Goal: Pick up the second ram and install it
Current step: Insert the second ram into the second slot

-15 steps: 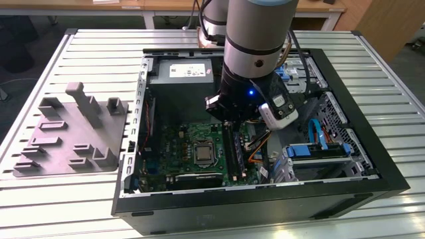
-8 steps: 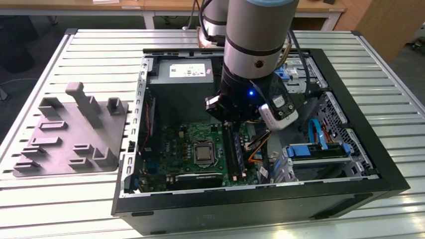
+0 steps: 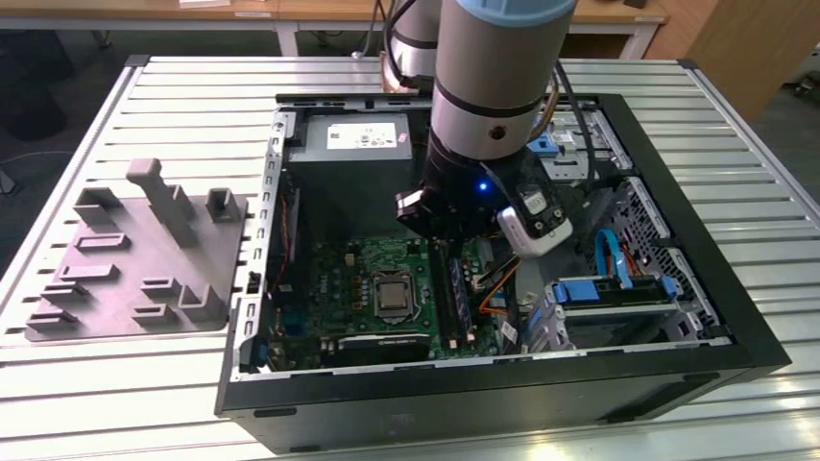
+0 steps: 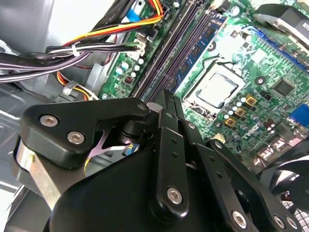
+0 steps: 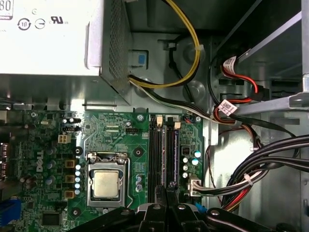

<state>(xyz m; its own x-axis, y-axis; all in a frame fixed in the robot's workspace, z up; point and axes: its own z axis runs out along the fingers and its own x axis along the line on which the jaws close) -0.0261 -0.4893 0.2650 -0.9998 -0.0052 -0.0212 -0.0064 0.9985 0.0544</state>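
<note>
Green RAM stick (blue labels) on edge in a motherboard slot, beside black slots

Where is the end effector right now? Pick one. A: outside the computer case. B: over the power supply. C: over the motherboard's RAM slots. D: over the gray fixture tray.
C: in the first wrist view the end effector lines up over the RAM slots, beside the CPU socket.

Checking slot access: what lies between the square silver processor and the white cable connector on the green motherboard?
Long black memory slots, in the first wrist view.
</note>
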